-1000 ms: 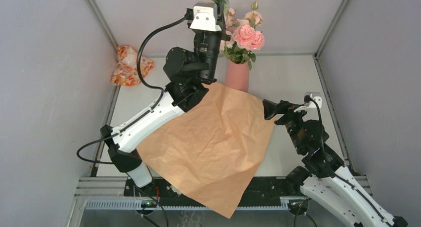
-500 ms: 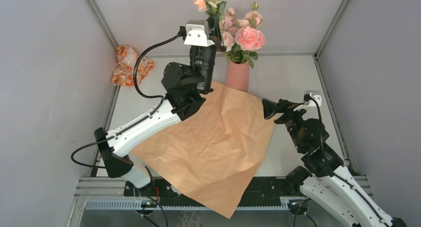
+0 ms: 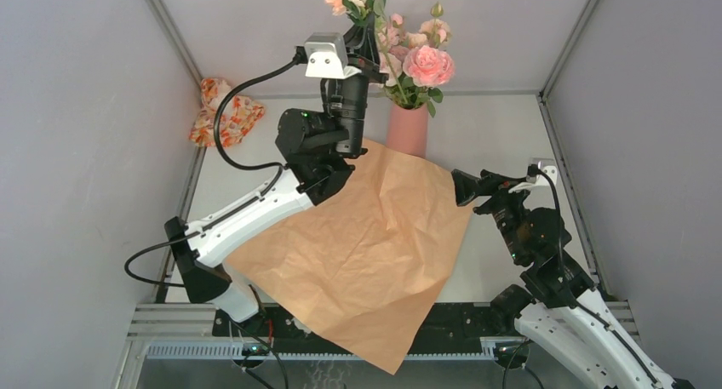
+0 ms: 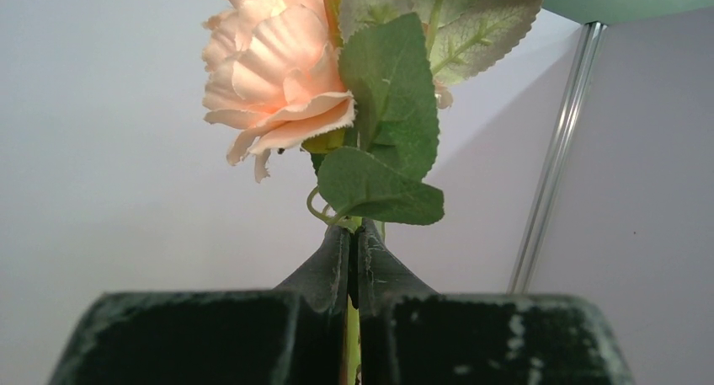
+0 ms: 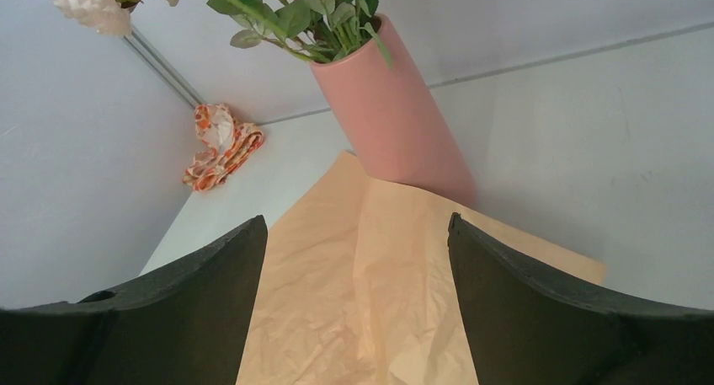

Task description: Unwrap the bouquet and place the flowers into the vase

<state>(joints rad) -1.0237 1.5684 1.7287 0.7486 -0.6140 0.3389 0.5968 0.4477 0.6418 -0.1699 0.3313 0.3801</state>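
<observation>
1. A peach fabric rose [image 4: 278, 90] on a thin green stem is clamped in the left gripper [image 4: 354, 243]. It is held nearly still, high beside the salmon-pink cylindrical vase [image 3: 407, 129].
2. Lowering the stem into the vase is judged to remain.
3. The right gripper [image 5: 354, 233] is held open, empty.

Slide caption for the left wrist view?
Left gripper shut on a stem, peach flower and leaves just above.
</observation>
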